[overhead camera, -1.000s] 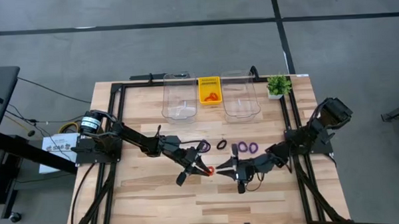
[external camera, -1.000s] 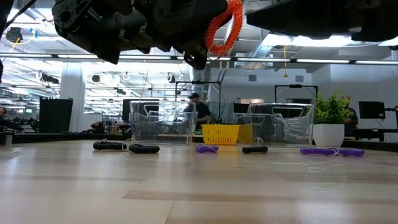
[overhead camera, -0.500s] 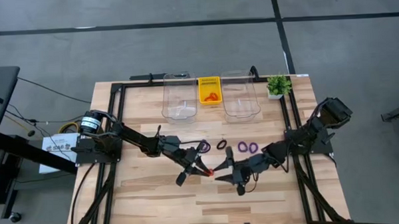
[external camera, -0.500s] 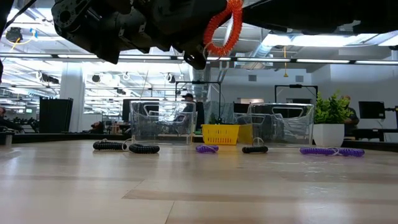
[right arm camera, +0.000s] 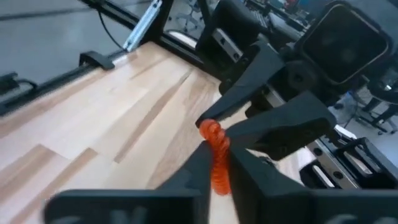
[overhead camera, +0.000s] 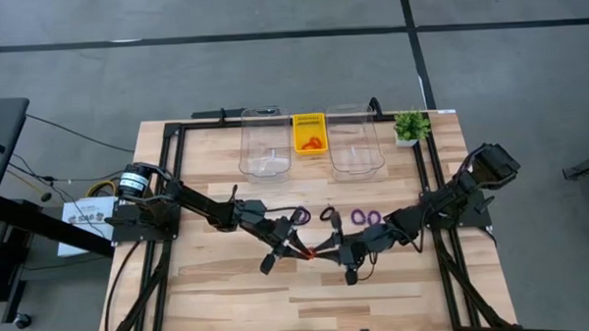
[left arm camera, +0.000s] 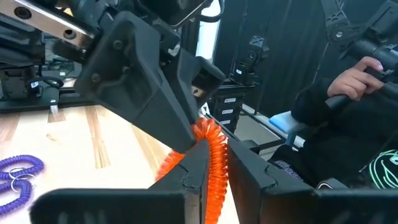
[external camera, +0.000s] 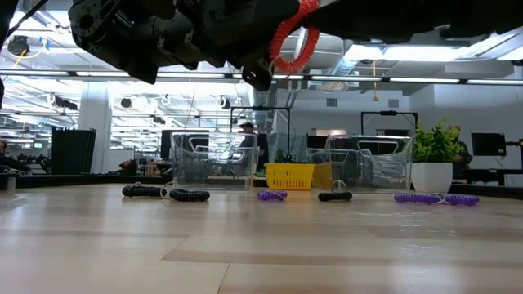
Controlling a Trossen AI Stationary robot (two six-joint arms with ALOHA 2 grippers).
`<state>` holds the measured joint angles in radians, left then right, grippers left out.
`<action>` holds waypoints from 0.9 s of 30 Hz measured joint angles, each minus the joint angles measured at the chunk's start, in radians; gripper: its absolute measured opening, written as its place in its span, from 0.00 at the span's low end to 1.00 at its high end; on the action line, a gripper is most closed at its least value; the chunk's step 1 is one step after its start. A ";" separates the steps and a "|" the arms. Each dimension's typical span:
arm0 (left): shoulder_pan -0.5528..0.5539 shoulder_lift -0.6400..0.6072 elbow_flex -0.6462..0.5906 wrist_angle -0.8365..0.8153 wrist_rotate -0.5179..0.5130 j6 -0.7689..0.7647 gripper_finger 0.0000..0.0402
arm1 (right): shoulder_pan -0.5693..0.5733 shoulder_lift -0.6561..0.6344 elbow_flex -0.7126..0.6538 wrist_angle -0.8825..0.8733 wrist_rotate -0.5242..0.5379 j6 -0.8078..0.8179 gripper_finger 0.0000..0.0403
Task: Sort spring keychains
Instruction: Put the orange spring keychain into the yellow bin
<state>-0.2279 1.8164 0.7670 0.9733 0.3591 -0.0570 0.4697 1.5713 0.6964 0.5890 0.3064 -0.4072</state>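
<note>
Arms meet mid-table, both held well up: left gripper (overhead camera: pixel 295 248) & right gripper (overhead camera: pixel 329 251) each pinch the same orange keychain (external camera: pixel 288 37), lifted off the wood. Low view adds purple keychains (external camera: pixel 436 198) lying behind.

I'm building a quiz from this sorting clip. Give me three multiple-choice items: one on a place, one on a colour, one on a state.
1. Where is the yellow basket?
A. between the two clear bins
B. beside the potted plant
C. at the table's near edge

2. What colour is the keychain held up between the grippers?
A. purple
B. black
C. orange

3. How is that keychain held?
A. lying on the table
B. pinched by both grippers
C. by the left gripper alone

Answers: 1 A, the high view shows a clear bin on each side; 2 C, both wrist views show orange coils; 3 B, left gripper and right gripper both close on it.
</note>
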 joint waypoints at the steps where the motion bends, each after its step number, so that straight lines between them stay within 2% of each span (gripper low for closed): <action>1: 0.000 0.000 0.000 0.000 0.000 0.000 0.12 | 0.001 -0.008 0.000 -0.014 0.006 -0.014 0.04; 8: 0.000 0.000 0.000 -0.028 0.000 -0.003 0.12 | 0.007 -0.087 0.060 -0.135 0.091 -0.009 0.02; 12: 0.000 0.000 0.000 -0.072 0.001 -0.003 0.12 | 0.024 -0.145 0.130 -0.244 0.105 0.047 0.02; 19: 0.000 -0.001 -0.001 -0.081 0.000 -0.003 0.12 | 0.030 -0.202 0.178 -0.304 0.291 0.010 0.01; 22: 0.006 -0.007 -0.001 -0.084 -0.002 0.018 0.12 | 0.011 -0.236 0.222 -0.418 0.298 0.058 0.01; 24: 0.015 -0.026 -0.003 -0.084 -0.033 0.041 0.12 | 0.007 -0.242 0.242 -0.502 0.297 0.102 0.01; 27: 0.025 -0.081 -0.018 -0.102 -0.133 0.050 0.12 | 0.009 -0.242 0.260 -0.565 0.297 0.150 0.00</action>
<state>-0.2025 1.7358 0.7492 0.8717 0.2259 -0.0071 0.4788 1.3289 0.9565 0.0237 0.6031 -0.2576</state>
